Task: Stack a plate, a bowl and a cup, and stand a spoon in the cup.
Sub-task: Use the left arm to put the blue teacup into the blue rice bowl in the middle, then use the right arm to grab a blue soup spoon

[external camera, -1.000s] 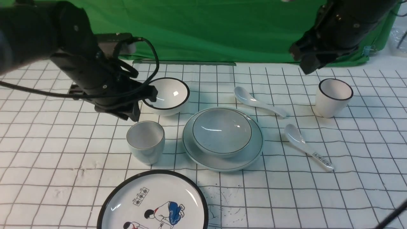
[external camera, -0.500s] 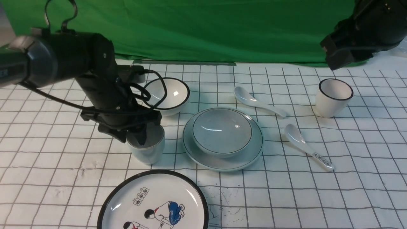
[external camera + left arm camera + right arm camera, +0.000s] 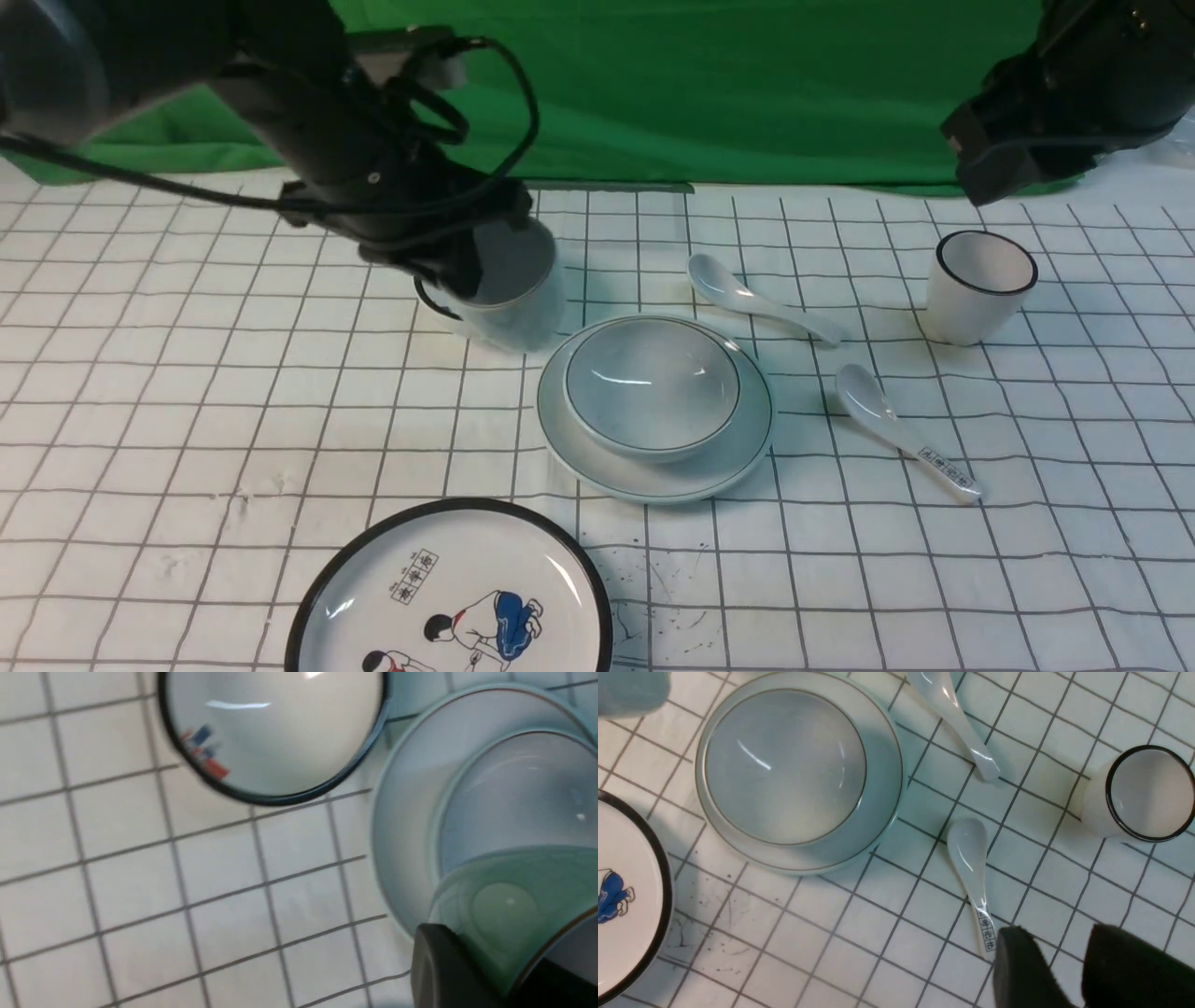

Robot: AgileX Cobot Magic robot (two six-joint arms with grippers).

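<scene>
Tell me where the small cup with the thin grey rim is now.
In the front view the cup is left of centre, gripped by the left gripper, hiding most of the black-rimmed bowl, beside the stacked bowl and plate.

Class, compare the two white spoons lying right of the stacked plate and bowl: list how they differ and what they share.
The plain spoon has an unmarked handle; the printed spoon carries dark characters near its handle end. The plain spoon lies farther from the robot, the printed spoon nearer. Both are glossy white and lie flat, bowl-up, handles pointing much the same way.
</scene>
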